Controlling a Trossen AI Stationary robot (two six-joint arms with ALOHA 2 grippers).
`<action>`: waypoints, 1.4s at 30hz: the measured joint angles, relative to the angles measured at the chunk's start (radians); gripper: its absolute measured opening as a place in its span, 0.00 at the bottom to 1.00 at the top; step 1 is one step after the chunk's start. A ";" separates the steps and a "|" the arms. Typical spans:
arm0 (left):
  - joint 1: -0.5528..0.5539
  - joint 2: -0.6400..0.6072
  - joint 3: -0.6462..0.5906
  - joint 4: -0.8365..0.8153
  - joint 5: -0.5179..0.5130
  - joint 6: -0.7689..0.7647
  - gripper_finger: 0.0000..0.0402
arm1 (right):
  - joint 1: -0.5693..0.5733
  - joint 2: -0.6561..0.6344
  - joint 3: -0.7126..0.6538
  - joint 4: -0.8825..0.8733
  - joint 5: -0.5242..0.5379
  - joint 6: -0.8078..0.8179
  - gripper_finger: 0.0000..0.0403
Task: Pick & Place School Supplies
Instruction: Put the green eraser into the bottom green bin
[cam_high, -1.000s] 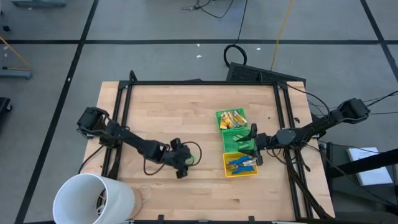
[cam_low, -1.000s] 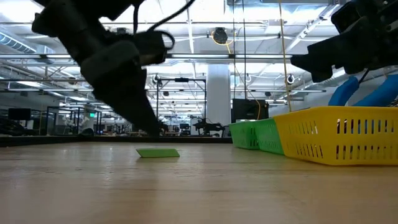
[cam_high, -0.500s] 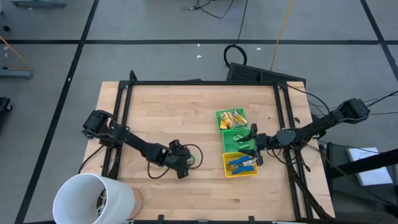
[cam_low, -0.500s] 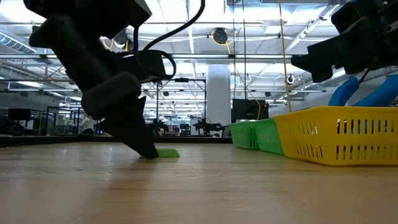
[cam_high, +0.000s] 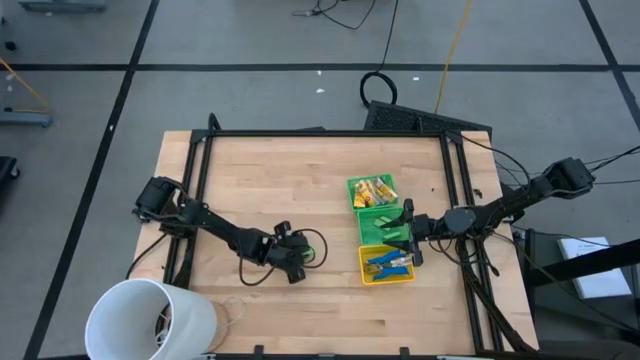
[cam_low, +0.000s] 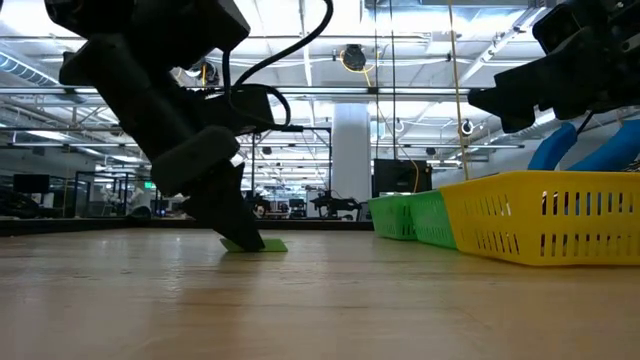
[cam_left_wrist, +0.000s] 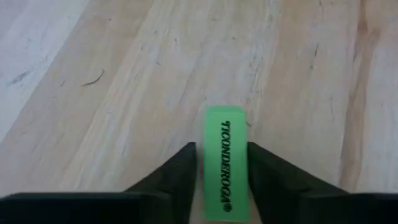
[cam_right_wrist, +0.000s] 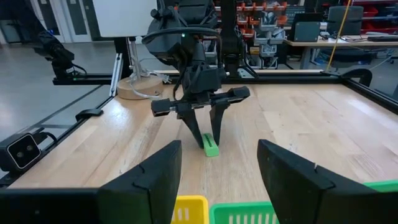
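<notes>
The left gripper (cam_left_wrist: 222, 180) is standing low on the bare worktop (cam_high: 260, 180), its fingers (cam_left_wrist: 177, 177) straddling a green eraser (cam_left_wrist: 224, 162) that is lying flat on the wood. In the left wrist view the two fingers are sitting narrow, flush against the eraser's long sides; whether they are already squeezing it or only touching is hard to say, and the eraser is not yet off the wood. Taking it across its narrow width is probably what is letting short fingers reach around it. In the low view the tips are meeting the worktop right at the eraser (cam_low: 255, 244), with the arm leaning steeply down over it, likely so the tips can get low enough beside such a thin piece.

The right gripper (cam_right_wrist: 217, 180) is waiting with its fingers spread wide and holding nothing, hanging over the row of bins at the worktop's right side, well apart from the eraser. The far green bin (cam_high: 372, 191) is holding yellow-tan blocks, a middle green bin (cam_right_wrist: 249, 213) is sitting mostly under the right gripper, and the yellow bin (cam_high: 386, 265) is carrying blue-handled tools. By that sorting, the eraser is probably meant for the middle bin, which is already holding green erasers like it.

A large white cup (cam_high: 150, 320) is lying off the near left corner
</notes>
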 joint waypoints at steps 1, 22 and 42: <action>0.000 0.000 0.000 0.000 -0.001 0.014 0.32 | 0.000 0.000 0.000 0.000 0.000 0.000 0.50; 0.037 0.006 0.262 -0.007 -0.521 1.102 0.22 | -0.003 0.071 0.163 -0.268 0.316 0.167 0.50; 0.063 0.003 0.291 0.382 -0.489 1.506 0.23 | -0.177 0.531 0.250 0.348 0.045 0.366 0.50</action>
